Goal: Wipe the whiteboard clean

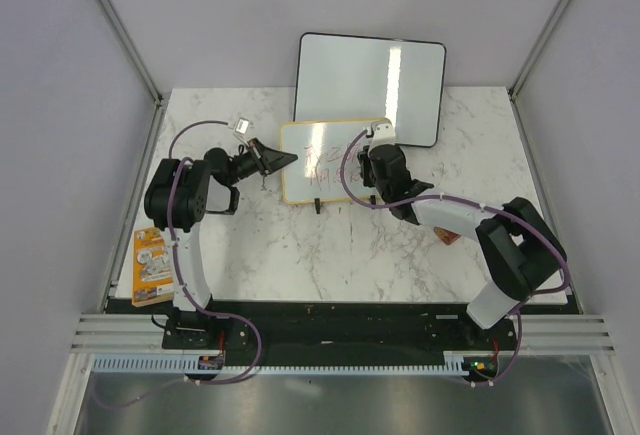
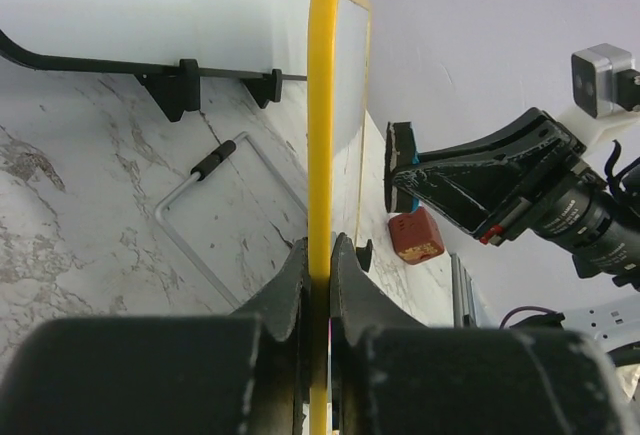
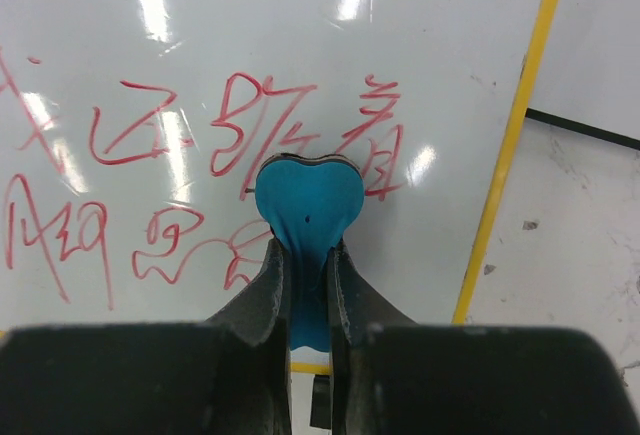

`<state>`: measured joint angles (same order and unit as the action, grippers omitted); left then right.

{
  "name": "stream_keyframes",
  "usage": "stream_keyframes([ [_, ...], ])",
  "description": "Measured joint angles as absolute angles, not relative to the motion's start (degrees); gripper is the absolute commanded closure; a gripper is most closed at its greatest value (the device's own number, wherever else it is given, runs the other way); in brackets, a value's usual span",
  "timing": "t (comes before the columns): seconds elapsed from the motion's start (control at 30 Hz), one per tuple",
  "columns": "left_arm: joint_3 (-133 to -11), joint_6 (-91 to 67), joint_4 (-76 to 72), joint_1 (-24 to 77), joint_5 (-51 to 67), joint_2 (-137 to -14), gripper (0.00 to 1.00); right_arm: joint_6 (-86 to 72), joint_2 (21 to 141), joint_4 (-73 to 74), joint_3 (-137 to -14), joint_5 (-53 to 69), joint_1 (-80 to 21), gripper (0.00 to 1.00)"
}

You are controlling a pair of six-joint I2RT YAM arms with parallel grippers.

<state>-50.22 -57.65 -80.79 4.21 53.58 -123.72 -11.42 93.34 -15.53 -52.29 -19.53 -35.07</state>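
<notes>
The whiteboard [image 1: 318, 177] is a small yellow-framed board covered in red handwriting [image 3: 150, 135], standing at the back middle of the marble table. My left gripper [image 1: 290, 159] is shut on its left frame edge [image 2: 322, 105], with a finger on either side [image 2: 320, 255]. My right gripper [image 3: 308, 255] is shut on a blue heart-shaped eraser [image 3: 308, 200]. The eraser's pad is held just off the board's face over the right-hand writing. From the left wrist view the eraser [image 2: 402, 167] shows edge-on with a gap between it and the board.
A larger black-framed white board [image 1: 370, 75] leans against the back wall on a wire stand [image 2: 230, 205]. A small red-brown cube [image 2: 416, 235] lies on the table to the right. An orange packet [image 1: 150, 265] sits at the table's left edge.
</notes>
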Motion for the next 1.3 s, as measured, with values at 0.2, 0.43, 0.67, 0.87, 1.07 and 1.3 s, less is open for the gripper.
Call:
stream_keyframes([
  [0.2, -49.7, -58.4, -81.8, 4.2, 53.1, -124.2, 0.98, -9.7, 98.2, -19.4, -51.9, -20.7, -34.7, 1.00],
  [0.43, -50.5, -59.5, -82.1, 3.7, 52.5, -125.6, 0.98, -8.7, 101.5, -23.8, -53.0, -21.4, -35.4, 1.00],
  [0.67, -50.8, -59.7, -82.5, 3.2, 53.0, -126.1, 0.98, -6.2, 107.6, -22.8, -60.8, -24.3, -44.1, 1.00],
  [0.87, -52.2, -59.9, -82.5, 3.2, 54.1, -126.9, 0.98, -4.4, 112.3, -18.3, -67.7, -23.7, -49.9, 1.00],
  [1.07, -53.0, -60.2, -82.4, 3.2, 54.3, -127.6, 0.98, -4.2, 113.5, -14.2, -70.7, -24.6, -50.4, 1.00],
  [1.3, -53.4, -60.4, -82.4, 3.5, 54.3, -127.9, 0.98, -6.6, 111.1, -17.4, -65.7, -25.3, -48.3, 1.00],
])
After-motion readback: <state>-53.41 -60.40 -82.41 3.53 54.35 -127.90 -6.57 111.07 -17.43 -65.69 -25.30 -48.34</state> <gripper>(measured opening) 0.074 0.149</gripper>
